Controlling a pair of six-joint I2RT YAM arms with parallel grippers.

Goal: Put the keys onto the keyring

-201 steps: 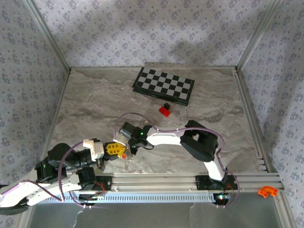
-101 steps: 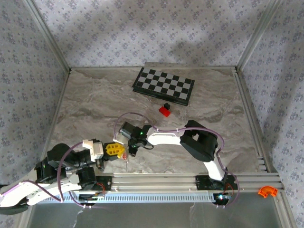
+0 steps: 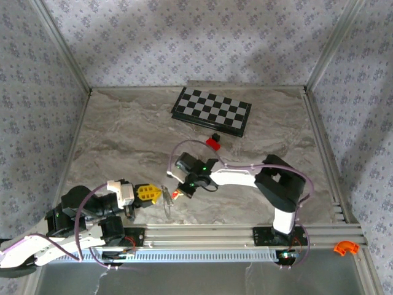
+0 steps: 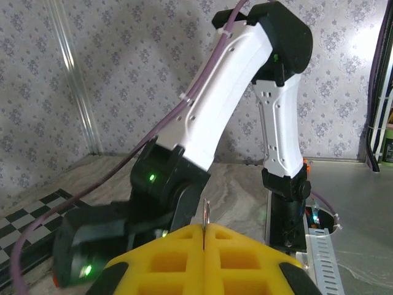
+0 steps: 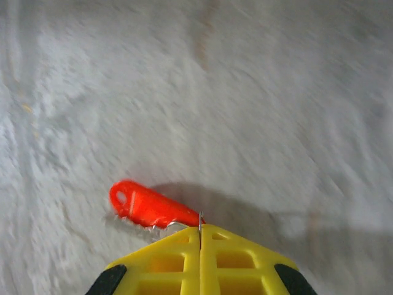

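Your right gripper (image 5: 199, 232) is clamped on the blade tip of the key (image 5: 147, 206), red head jutting out to its left; your left gripper (image 4: 203, 232) pinches the keyring (image 4: 205, 212), a thin sliver upright above its tips. With so little blade caught, the key could pivot or drop on contact. Its long axis runs leftward, holed head outermost.

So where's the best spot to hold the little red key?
The key is probably best held by its toothed blade end, coming from that end, as the right gripper has it now. It is flat, so the jaws pinch its two faces, and the red head with its hole sticks out free for the keyring in the left gripper.
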